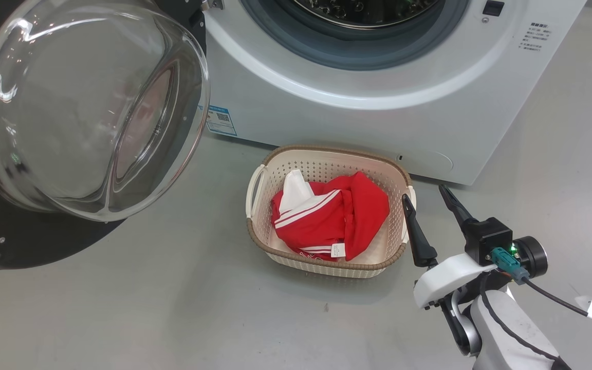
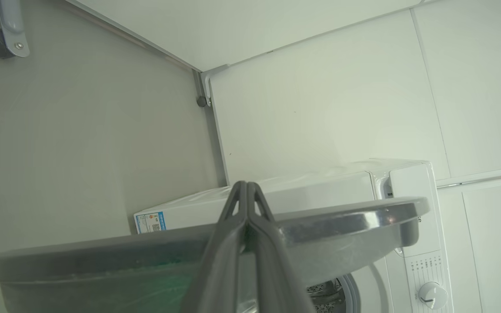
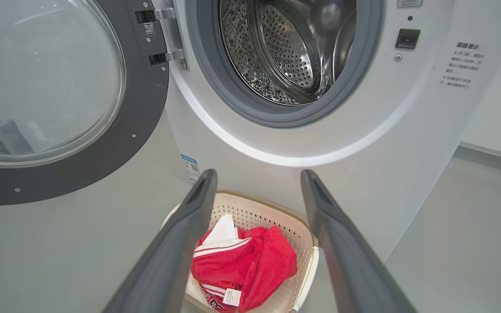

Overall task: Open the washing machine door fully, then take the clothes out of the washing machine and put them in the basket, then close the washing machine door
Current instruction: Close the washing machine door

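The washing machine point(image 1: 378, 123) stands at the top, its steel drum point(image 3: 285, 52) showing no clothes inside. Its door point(image 1: 85, 108) is swung wide to the left, glass bowl facing me. On the floor in front sits the basket point(image 1: 327, 153), holding the red clothes point(image 1: 337, 216) with white stripes and a tag. My right gripper point(image 1: 424, 193) is open, just right of the basket, with nothing between its fingers. In the right wrist view this gripper point(image 3: 259, 174) frames the basket point(image 3: 302, 234) and clothes point(image 3: 255, 265). My left gripper point(image 2: 246, 186) is shut and empty, its fingers lying across the door's rim point(image 2: 342, 221).
Grey floor point(image 1: 147, 308) spreads around the basket. The door's hinge point(image 3: 168, 34) sits at the opening's left side. A control knob point(image 2: 433, 294) shows on the machine's panel. White wall panels point(image 2: 320, 108) stand behind the machine. A cable point(image 1: 558, 303) runs from my right wrist.
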